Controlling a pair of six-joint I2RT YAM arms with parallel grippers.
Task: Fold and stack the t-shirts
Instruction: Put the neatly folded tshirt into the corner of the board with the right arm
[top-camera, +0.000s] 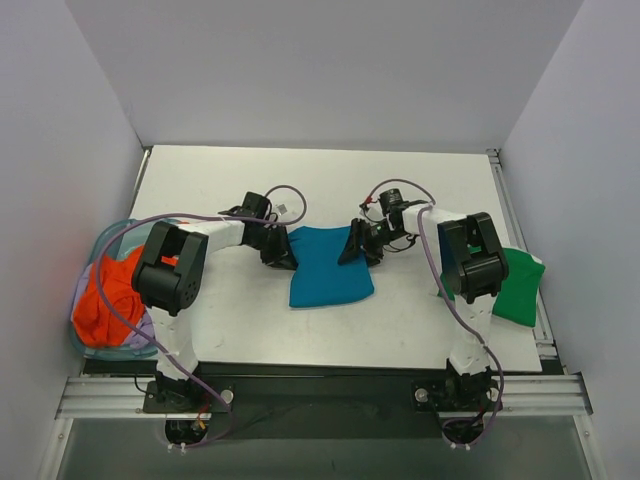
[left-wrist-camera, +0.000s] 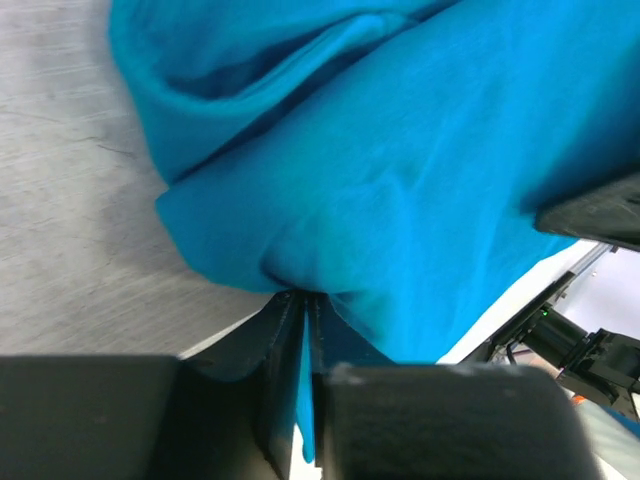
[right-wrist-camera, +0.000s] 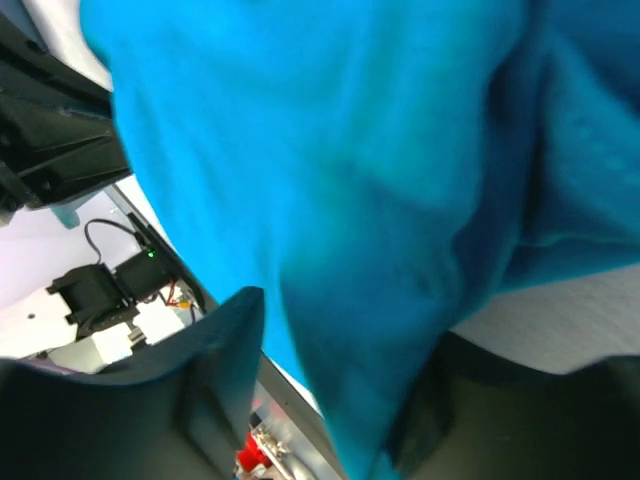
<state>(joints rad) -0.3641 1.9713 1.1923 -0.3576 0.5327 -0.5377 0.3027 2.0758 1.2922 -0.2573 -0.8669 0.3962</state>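
The teal t-shirt (top-camera: 330, 268) lies on the surface (top-camera: 400, 190) between both arms, its left edge pinched by the left end effector (top-camera: 283, 252), while the right end effector (top-camera: 353, 246) straddles its right edge, grip unclear.

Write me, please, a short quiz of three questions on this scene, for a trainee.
1. True or false: the green t-shirt lies in the basket.
2. The left gripper is shut on: A) the orange t-shirt, B) the teal t-shirt, C) nothing.
3. Which colour of t-shirt shows most in the basket?

Key:
1. False: it lies at the right edge of the table.
2. B.
3. Orange: the orange t-shirt.
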